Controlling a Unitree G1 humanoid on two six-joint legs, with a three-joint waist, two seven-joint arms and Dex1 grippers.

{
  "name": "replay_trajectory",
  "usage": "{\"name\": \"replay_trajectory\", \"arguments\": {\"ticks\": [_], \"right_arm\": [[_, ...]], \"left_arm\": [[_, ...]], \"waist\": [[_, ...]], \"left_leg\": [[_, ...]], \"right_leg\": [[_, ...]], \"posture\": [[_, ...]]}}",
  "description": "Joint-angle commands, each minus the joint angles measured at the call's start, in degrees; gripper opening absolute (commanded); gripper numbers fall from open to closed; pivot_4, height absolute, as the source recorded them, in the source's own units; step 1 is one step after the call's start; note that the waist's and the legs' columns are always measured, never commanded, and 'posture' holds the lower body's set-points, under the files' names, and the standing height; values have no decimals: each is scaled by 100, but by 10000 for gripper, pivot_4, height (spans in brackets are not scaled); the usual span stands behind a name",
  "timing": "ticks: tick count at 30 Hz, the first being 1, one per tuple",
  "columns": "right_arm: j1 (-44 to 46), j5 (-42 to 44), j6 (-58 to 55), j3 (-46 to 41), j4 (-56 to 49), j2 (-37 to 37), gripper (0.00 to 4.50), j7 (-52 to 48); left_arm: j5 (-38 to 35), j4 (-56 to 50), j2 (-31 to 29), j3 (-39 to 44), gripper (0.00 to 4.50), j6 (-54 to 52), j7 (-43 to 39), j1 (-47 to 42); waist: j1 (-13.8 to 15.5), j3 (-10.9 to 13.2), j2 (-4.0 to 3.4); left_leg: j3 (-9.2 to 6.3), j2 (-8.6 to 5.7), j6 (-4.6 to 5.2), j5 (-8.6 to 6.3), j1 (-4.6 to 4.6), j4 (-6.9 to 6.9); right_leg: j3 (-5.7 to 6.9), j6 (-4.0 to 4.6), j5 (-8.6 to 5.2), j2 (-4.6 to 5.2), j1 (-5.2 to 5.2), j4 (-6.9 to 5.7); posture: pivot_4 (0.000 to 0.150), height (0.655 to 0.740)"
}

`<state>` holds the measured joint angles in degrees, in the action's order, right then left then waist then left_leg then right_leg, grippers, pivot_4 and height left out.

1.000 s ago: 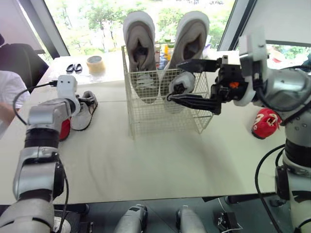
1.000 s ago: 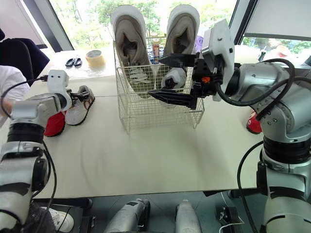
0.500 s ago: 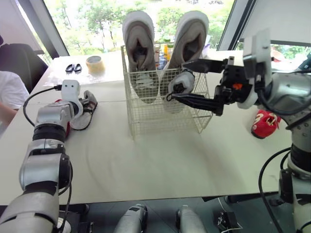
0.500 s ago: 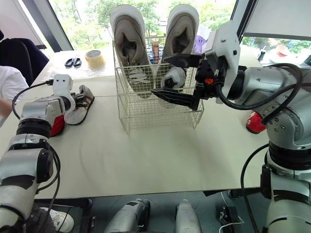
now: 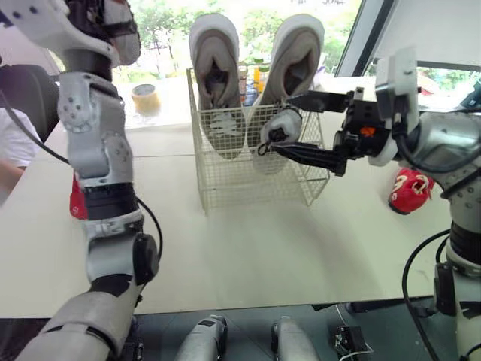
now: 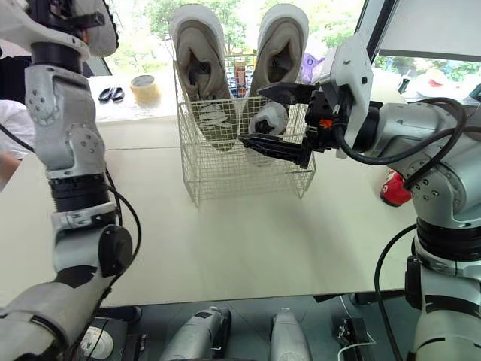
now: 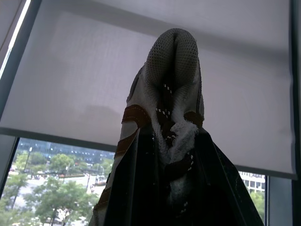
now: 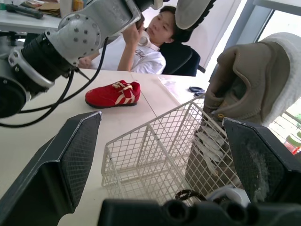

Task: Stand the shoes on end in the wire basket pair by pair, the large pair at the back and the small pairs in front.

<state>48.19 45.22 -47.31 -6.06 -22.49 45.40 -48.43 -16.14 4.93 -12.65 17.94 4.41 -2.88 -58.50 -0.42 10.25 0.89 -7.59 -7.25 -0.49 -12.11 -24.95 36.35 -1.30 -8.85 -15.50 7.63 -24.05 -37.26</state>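
The left hand [image 7: 171, 136], clamped on the small brown-striped shoe [image 7: 171, 61], has swung it high off the bench [image 5: 248, 248], likely bound for the front of the wire basket [image 5: 225, 188].

Office or lab: long white table [image 5: 225, 248], tall windows [image 6: 150, 30], roller blind [image 7: 94, 70], office chair [image 8: 188, 66], seated person [image 8: 141, 56], tape roll [image 6: 143, 89], scissors [image 6: 111, 94].

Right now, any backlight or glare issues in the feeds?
Left wrist view: small shoe in the left end effector is backlit by the bright blind, fingers nearly silhouetted. Left eye view: window glare behind the large shoes. Right wrist view: table evenly lit.
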Motion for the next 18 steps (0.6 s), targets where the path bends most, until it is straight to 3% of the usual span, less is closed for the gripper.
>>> {"name": "replay_trajectory", "arguments": {"ticks": [1,18], "right_arm": [[155,-24,116,-69,-37,57,45000,-51],[161,-107,67,-18,-30,75,45000,-88]], "left_arm": [[315,-411,263,-383,2008,490,102,128],[828,-735,1560,-1836,2008,1441,-183,1529]], "waist": [[19,0,0],[115,1,1]], "left_leg": [[-1,-1,0,0,0,3],[1,0,4,-2,-1,11]], "right_leg": [[1,-1,1,-1,3,1],[0,0,2,-2,4,1]], "posture": [[1500,7400],[1500,7400]]}}
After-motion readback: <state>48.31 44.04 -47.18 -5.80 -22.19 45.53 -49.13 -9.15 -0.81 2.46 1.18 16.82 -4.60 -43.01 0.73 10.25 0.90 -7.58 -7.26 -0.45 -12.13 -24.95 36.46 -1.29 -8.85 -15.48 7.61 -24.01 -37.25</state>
